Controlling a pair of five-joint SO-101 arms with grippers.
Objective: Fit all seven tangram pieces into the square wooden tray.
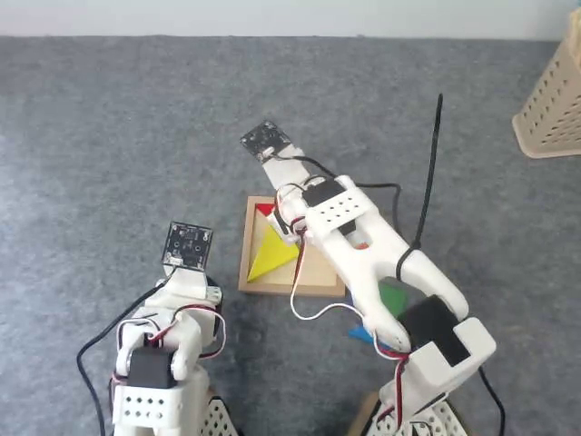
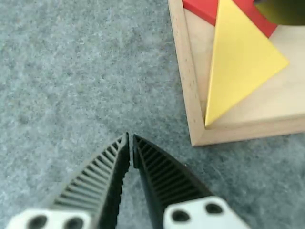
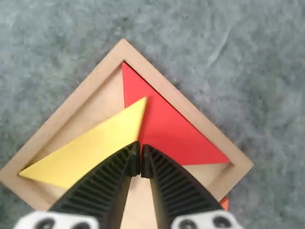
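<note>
The right pincer [image 3: 139, 160] hangs over the square wooden tray [image 3: 81, 88], its black ribbed fingers [image 3: 107, 183] pressed together at the tips. In the tray, a red triangle [image 3: 174, 136] lies with its long edge along one wall. A yellow triangle [image 3: 90, 148] sits askew, one tip overlapping the red. An orange sliver [image 3: 224, 204] peeks from beside the tray's outer edge on the grey table [image 3: 238, 57].

A beige perforated basket [image 1: 554, 91] stands at the far right edge of the grey carpeted table [image 1: 109, 136].
</note>
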